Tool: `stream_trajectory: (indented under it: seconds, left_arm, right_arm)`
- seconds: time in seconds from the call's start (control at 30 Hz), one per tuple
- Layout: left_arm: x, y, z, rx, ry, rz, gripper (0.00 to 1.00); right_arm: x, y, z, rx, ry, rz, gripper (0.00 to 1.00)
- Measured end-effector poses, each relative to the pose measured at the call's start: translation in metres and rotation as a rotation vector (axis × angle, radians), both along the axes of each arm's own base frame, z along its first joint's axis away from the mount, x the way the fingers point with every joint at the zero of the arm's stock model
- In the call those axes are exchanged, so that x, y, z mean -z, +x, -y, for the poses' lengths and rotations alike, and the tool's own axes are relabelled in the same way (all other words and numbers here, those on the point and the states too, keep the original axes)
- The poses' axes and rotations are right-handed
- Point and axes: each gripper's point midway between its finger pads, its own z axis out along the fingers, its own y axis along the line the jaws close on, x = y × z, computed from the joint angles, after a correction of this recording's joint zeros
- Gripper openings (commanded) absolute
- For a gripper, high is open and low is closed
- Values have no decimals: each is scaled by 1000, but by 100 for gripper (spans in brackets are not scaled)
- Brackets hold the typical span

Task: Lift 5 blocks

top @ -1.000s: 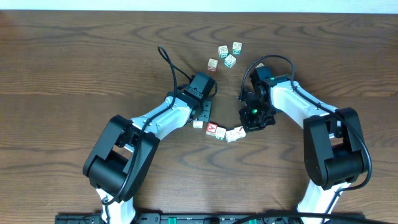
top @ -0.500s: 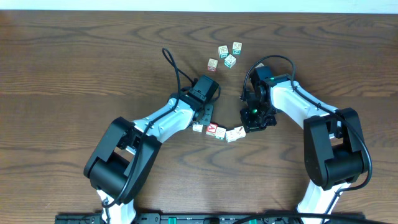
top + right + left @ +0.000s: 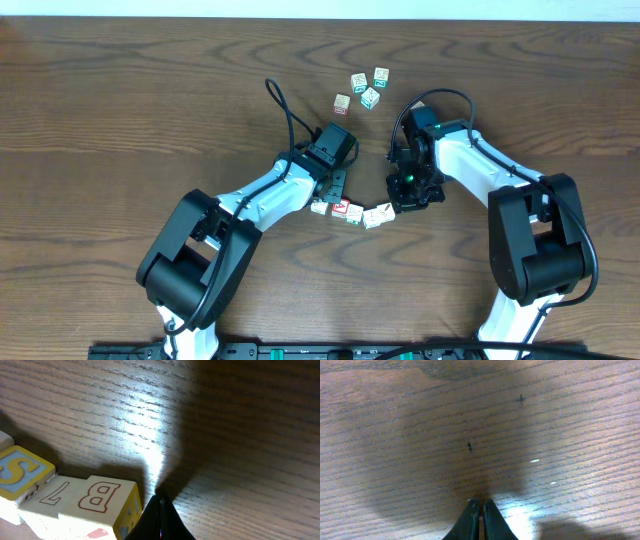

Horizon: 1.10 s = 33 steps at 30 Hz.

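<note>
Dark wood-grain counter [image 3: 120,120] on my feed. Left arm [image 3: 265,190] and right arm [image 3: 470,160] bend inward by the row of blocks [image 3: 350,212], both sets of jaws pinched closed, empty.

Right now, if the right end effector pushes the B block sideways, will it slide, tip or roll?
The B block looks like a stiff, flat-faced wooden cube, so it should slide, not roll. It seems flush against the 7 block, so a push toward that side would probably move both. The table looks smooth and glossy, so expect easy skidding.
</note>
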Motion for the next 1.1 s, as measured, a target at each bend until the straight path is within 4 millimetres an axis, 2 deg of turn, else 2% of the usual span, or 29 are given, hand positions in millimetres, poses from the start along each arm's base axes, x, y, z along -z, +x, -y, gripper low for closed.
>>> stream_trajectory:
  seconds: [0.1,0.23,0.33,0.43,0.63,1.1]
  left_arm:
    - [0,4,-8,-7,6,0,7]
    - [0,9,-37,-52,34,-31,7]
    - [1,6,-60,-87,64,-73,7]
    - [2,-1,-70,-87,94,-106,7]
    - [2,-16,-63,-15,127,-140,7]
    - [2,-29,-41,50,66,-175,7]
  right_arm:
    - [0,0,0,2,0,0,1]
    - [0,0,0,2,-1,0,1]
    - [0,0,0,2,0,0,1]
    - [0,0,0,2,0,1,1]
    - [0,0,0,1,-1,1,1]
    - [0,-1,-1,3,7,-2,1]
